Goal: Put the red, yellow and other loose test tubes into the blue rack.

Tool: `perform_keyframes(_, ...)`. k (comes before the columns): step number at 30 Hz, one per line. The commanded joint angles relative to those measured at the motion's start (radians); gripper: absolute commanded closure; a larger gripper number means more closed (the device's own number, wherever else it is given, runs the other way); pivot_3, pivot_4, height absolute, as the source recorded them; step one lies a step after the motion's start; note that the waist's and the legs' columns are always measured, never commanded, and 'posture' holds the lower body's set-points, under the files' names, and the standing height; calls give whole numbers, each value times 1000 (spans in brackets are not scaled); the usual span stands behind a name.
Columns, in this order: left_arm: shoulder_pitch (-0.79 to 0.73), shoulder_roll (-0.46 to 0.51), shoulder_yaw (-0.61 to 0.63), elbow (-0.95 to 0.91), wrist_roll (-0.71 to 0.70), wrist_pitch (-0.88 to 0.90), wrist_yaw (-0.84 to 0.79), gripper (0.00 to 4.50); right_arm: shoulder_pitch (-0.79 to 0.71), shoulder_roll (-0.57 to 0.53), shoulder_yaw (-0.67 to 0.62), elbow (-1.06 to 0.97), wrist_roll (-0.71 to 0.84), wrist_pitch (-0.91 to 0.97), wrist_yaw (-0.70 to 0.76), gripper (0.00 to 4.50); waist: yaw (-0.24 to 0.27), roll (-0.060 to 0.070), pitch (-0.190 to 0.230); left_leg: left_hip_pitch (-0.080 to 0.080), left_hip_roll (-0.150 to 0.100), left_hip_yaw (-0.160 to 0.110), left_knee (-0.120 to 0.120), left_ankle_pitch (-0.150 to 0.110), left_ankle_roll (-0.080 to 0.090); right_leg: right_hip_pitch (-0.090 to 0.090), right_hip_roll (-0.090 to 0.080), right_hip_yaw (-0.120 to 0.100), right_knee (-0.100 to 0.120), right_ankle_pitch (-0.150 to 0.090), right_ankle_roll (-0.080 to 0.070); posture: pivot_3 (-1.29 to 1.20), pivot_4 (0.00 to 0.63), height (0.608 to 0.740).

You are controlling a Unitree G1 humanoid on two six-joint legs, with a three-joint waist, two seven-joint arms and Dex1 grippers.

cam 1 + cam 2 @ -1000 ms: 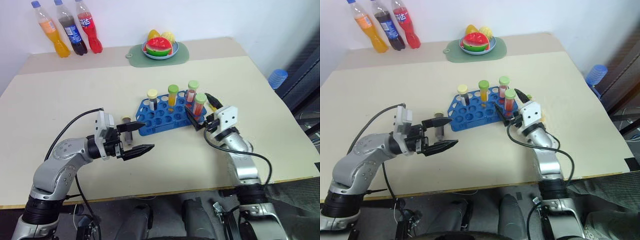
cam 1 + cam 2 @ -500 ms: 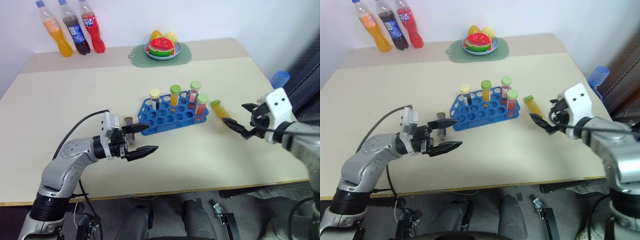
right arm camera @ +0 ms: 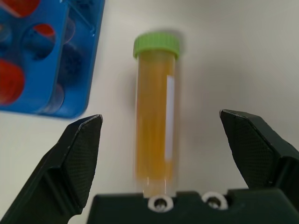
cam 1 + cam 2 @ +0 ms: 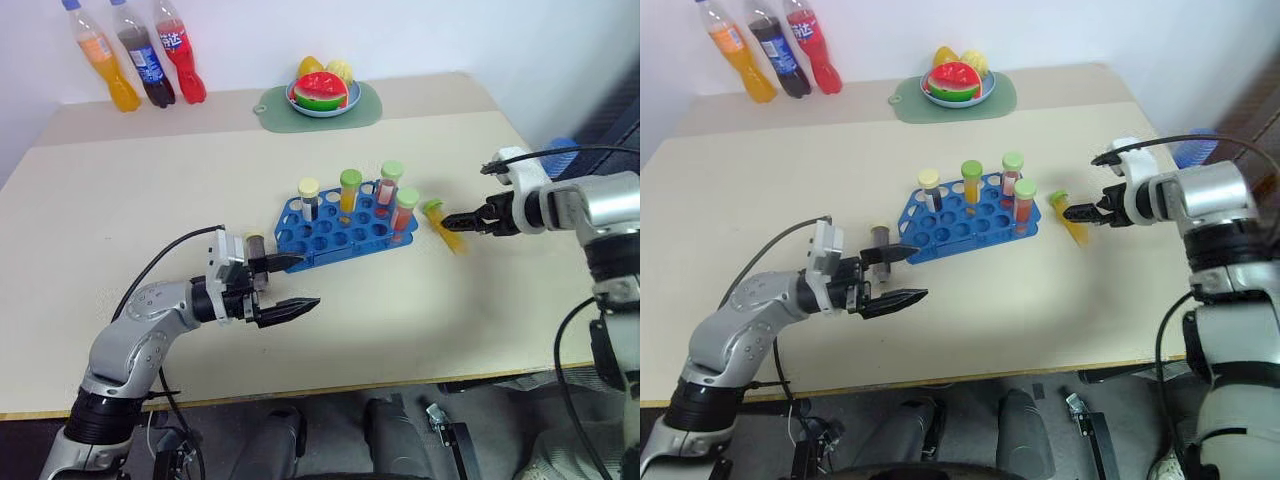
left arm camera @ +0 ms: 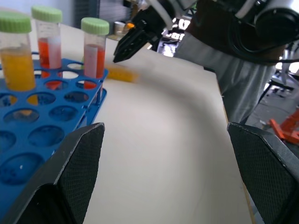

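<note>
The blue rack (image 4: 335,232) stands mid-table with several capped tubes upright in it. A yellow-orange loose test tube (image 4: 443,226) with a green cap lies on the table just right of the rack. My right gripper (image 4: 455,220) points at it from the right. In the right wrist view that tube (image 3: 154,135) lies between the open fingers (image 3: 79,154), not gripped. A dark tube (image 4: 255,245) lies by the rack's left end, just behind my left gripper (image 4: 308,281), which is open and holds nothing.
Three soda bottles (image 4: 140,60) stand at the back left. A plate of fruit (image 4: 322,95) sits on a green mat at the back middle. Bare tabletop lies in front of the rack and to its right.
My right gripper has swung away from the rack's right end, out to the right, and turned to point at the yellow tube on the table. The left gripper has stayed put.
</note>
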Motion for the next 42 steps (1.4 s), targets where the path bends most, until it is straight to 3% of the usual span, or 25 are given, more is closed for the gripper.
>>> perform_keyframes(1,27,15,44,-66,-18,-4,24,130,-98,50,27,172,-81,-110,61,63,0,0,0,0,0,0,0,0,0,0,0,0,0,0,0,0,150,740)
perform_keyframes(3,49,21,58,-89,-22,-1,39,130,-118,91,58,255,-137,-180,77,63,2,0,0,0,0,0,0,0,0,0,0,0,0,0,0,0,150,740)
perform_keyframes(6,73,27,72,-114,-28,3,58,130,-125,129,83,333,-200,-255,101,895,2,0,0,-1,0,-1,1,0,0,0,0,0,0,0,0,0,150,740)
perform_keyframes(11,92,31,82,-131,-37,6,76,130,-110,138,86,366,-275,-340,122,3401,1,0,-1,0,0,-1,1,0,-1,0,0,0,1,0,0,0,150,740)
perform_keyframes(12,94,32,83,-132,-38,5,78,130,-104,129,85,357,-286,-348,131,3646,0,0,-1,0,0,-1,1,0,-1,0,0,0,2,0,0,0,150,740)
perform_keyframes(16,83,26,77,-118,-40,1,81,130,-14,-5,96,208,-361,-480,160,3646,12,0,-1,0,-1,-1,1,0,-1,0,0,0,2,0,0,0,150,740)
perform_keyframes(21,59,16,59,-86,-37,-6,66,130,278,-261,18,-232,-327,-514,291,3646,33,1,-1,-7,-3,-3,2,0,-1,-4,0,-2,0,0,0,0,150,740)
perform_keyframes(24,29,12,44,-51,-30,-12,43,130,493,-377,-116,-503,-216,-498,364,3646,25,2,-1,-9,-1,-2,2,0,-1,-7,0,-2,1,0,1,0,150,740)
perform_keyframes(27,-3,10,31,-16,-23,-17,21,130,678,-376,-320,-729,-19,-489,442,3646,4,2,-1,-7,1,1,2,0,0,-7,1,0,3,1,0,0,150,740)
perform_keyframes(30,-20,9,27,17,-16,-31,0,130,749,-230,-472,-897,180,-508,413,3646,-4,2,-1,-4,4,3,2,-2,3,-5,3,1,3,2,-1,0,150,740)
perform_keyframes(34,0,15,52,88,-6,-59,-28,130,672,99,-493,-1008,385,-483,208,3646,1,1,-1,6,6,3,1,-3,3,5,5,1,1,2,-1,0,150,740)
perform_keyframes(38,22,18,82,95,-26,-49,-19,130,663,336,-409,-1030,280,-618,-3,3646,15,-1,-2,4,5,0,1,-2,2,4,4,1,1,2,-2,0,150,740)
perform_keyframes(42,56,26,107,96,-21,-57,-22,130,660,612,-286,-890,36,-897,-271,3646,11,-1,-3,4,4,1,0,0,-4,1,4,1,3,2,-2,0,150,740)
